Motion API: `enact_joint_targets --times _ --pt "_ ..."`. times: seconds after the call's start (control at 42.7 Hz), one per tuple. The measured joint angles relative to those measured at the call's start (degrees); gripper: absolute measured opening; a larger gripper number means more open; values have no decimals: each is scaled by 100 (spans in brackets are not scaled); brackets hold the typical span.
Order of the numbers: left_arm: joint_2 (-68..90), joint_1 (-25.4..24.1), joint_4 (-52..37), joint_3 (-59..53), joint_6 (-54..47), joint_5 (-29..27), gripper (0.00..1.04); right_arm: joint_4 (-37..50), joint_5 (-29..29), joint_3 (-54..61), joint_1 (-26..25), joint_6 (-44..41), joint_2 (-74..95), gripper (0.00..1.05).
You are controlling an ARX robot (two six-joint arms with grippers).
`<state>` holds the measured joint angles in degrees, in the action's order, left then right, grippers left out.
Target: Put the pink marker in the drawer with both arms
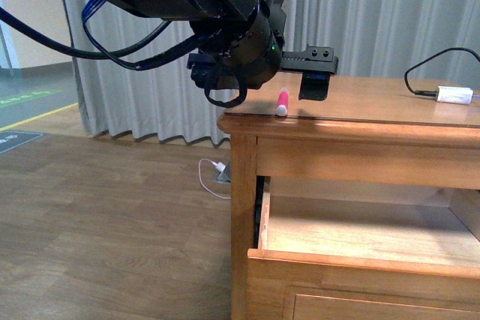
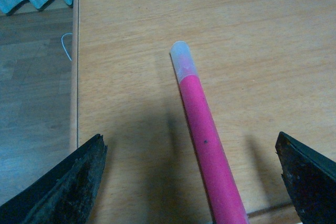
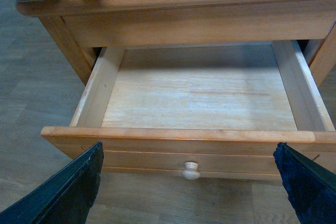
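Two grippers, both spread wide apart: left gripper [image 2: 190,145] over the cabinet [image 1: 352,159] top, straddling the pink marker [image 1: 283,101] lying near the cabinet's front left corner; right gripper [image 3: 188,150] before the cabinet, facing its pulled-out drawer [image 3: 184,135].

light: soft, even | glare: sheen on cabinet top [image 1: 375,99] | shadows: faint | blur: jaws in wrist views
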<state>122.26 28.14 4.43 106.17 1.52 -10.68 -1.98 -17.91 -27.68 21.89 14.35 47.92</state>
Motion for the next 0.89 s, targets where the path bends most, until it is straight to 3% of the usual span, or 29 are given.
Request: enact_joint_targets --times 0.773,0.89 --pt "525 44 396 566 61 -72 99 0 0 0 0 0 0 96" --pt "525 42 433 570 26 -81 79 0 0 0 0 0 0 96"
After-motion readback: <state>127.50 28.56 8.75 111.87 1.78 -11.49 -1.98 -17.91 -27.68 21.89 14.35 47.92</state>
